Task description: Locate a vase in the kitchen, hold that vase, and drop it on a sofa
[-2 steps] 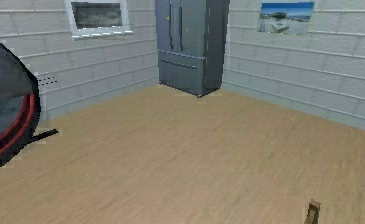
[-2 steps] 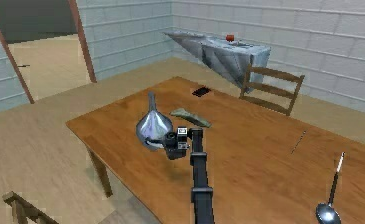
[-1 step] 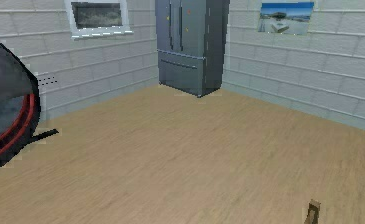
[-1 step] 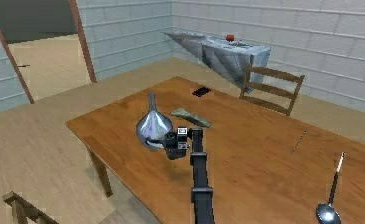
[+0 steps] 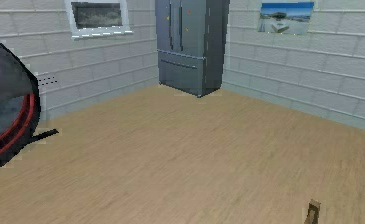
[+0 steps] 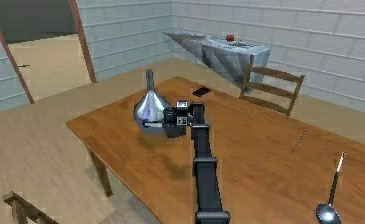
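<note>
- Spanning most of the arm side view, a wooden table [image 6: 275, 140] on a plank floor, w/ pale brick walls behind.
- Grey fridge [image 5: 193, 45] in the far corner of the forward view. A framed picture [image 5: 98, 14] hangs on the wall to its left & another picture [image 5: 286, 16] on the wall to its right.
- Dark round shape w/ a red rim [image 5: 8, 105] at the forward view's left edge; can't tell what it is.
- Grey counter [image 6: 212, 50] against the back wall in the arm side view, w/ a small red thing [image 6: 229, 37] on top.
- Wooden chair [image 6: 271, 88] at the table's far side, between table & counter.
- Arm [image 6: 205, 170] rises from the arm side view's bottom edge, out over the tabletop.
- Vase [image 6: 150, 100] — silver, wide base & thin neck — is held upright above the table toward its left end.
- Gripper [image 6: 158, 124] at the arm's far end, right by the vase's base. It holds the vase a little above the tabletop.
- Long-handled metal spoon [image 6: 332, 195] on the tabletop at the arm side view's lower right, well apart from the vase.
- Small dark flat item [image 6: 201, 92] on the table, near the vase on its right.
</note>
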You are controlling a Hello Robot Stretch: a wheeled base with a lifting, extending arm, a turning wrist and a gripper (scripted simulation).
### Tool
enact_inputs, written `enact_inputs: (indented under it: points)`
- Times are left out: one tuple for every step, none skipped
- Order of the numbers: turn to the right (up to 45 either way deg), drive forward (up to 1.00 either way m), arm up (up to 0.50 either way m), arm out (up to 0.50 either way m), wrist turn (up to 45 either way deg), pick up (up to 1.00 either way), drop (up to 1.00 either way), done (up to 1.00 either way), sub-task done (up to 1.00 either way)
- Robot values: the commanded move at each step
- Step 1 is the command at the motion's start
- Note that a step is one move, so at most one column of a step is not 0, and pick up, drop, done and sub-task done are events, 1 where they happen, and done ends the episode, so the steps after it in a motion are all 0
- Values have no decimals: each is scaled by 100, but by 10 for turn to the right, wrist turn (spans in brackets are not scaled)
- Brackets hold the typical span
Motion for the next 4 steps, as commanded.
enact_inputs:
  points:
    - [0,0,18,0,0,0,0,0,0]
    - [0,0,0,0,-450,0,0,0,0]
    - [0,0,0,0,-450,0,0,0,0]
    - [0,0,0,0,-180,0,0,0,0]
